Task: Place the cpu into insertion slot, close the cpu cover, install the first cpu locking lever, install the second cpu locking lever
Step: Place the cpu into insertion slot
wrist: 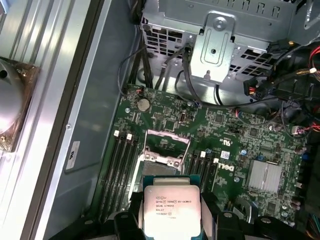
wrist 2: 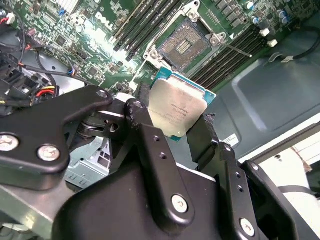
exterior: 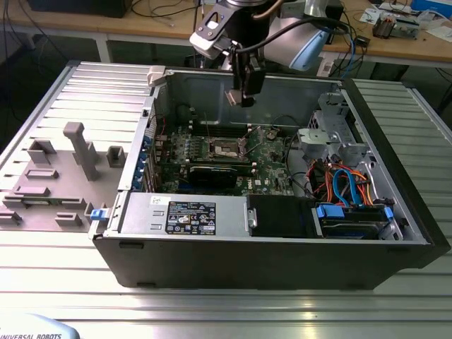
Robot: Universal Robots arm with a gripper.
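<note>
My gripper [exterior: 244,97] hangs above the open computer case, over the back part of the green motherboard [exterior: 265,159]. It is shut on the cpu [wrist 2: 176,106], a flat square chip with a silvery top, held by its edges between two black fingers [wrist 2: 145,122]. In the first wrist view the cpu [wrist: 171,209] sits just short of the insertion slot [wrist: 161,161]. The insertion slot [wrist 2: 182,46] is a dark square socket with a silver rim and lies uncovered. The cpu cover [wrist: 167,133] is a silver frame swung open beside it. Thin locking levers [wrist 2: 236,48] stick out from the socket.
A black card [exterior: 212,173] lies in front of the socket. Memory slots [wrist 2: 150,22] flank it. A power supply [exterior: 183,212] fills the case front, with a drive cage [exterior: 332,134] and coloured cables [exterior: 346,185] on the exterior view's right. Grey fixtures [exterior: 79,148] stand outside the case.
</note>
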